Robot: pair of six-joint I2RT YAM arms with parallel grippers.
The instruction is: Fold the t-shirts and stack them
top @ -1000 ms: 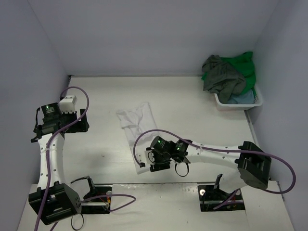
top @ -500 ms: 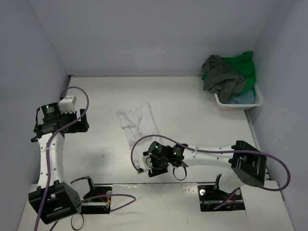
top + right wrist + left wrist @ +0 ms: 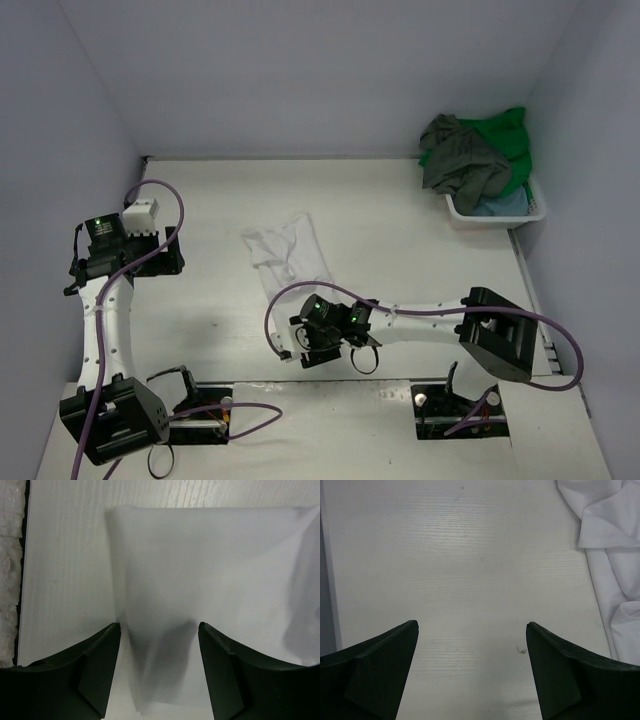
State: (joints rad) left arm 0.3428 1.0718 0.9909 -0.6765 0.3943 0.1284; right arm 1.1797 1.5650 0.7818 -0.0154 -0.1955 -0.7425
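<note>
Item: crumpled white cloth t-shirt [image 3: 287, 252], lying mid-surface. Step, judged: a fold is starting. Right gripper [image 3: 159, 627] is hovering wide apart astride its near end, gripping nothing; next move is probably closing on the cloth. Left gripper [image 3: 472, 625] is hanging spread and empty near the left edge.

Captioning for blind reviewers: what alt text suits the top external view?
A crumpled white t-shirt lies on the table, the right gripper poised open over its near end. The left arm stands apart, and a white basket in the far right corner holds a grey-olive shirt, a green shirt and a light blue shirt.
</note>
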